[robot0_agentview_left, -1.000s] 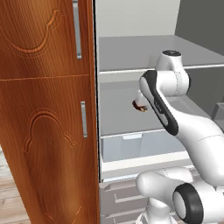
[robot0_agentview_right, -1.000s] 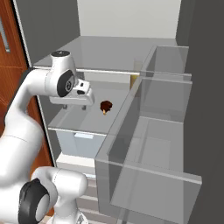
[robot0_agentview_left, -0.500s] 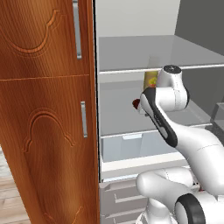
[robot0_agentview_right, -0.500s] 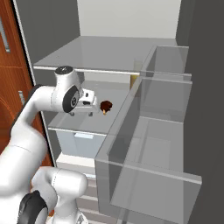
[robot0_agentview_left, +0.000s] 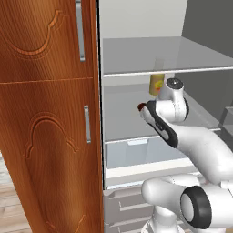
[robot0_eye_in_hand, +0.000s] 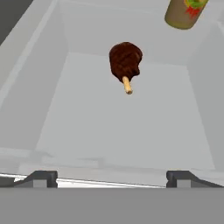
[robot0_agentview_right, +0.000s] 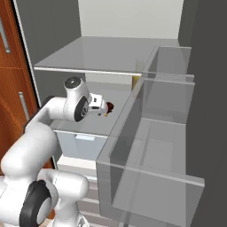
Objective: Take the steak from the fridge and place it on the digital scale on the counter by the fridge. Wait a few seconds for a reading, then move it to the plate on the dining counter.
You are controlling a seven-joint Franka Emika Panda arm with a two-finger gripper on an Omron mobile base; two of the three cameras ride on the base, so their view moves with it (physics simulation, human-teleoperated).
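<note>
Since a second ago my arm has dropped and reached deeper into the fridge [robot0_agentview_left: 136,54]; wrist went from above the middle shelf level to right at it, and the hand now blocks most of the meat in the left base view. Steak [robot0_eye_in_hand: 125,61] sits on the pale middle shelf [robot0_eye_in_hand: 122,127], toward the back, untouched, same spot as before; it's a dark red-brown lump with a pale bone-like stub sticking out toward me. In the right base view the steak [robot0_agentview_right: 108,107] shows just past my gripper [robot0_agentview_right: 101,107], near but not touching. In the left base view only a sliver of it [robot0_agentview_left: 141,107] peeks out at the left of my hand. My gripper [robot0_eye_in_hand: 111,177] has its tips spread wide, nothing between them, both at the front lip of the shelf, steak well ahead and centred between them. An olive-yellow can [robot0_eye_in_hand: 184,12] with red-green label stands at the back right corner of that shelf, apart from the steak; same can [robot0_agentview_left: 156,83] seen behind my wrist in the left base view. Translucent drawer [robot0_agentview_left: 136,152] lies below the shelf, closed. Brown wooden cabinet [robot0_agentview_left: 45,127] stands left of the fridge opening. Clear door bins [robot0_agentview_right: 155,150] are on the right in the right base view.
</note>
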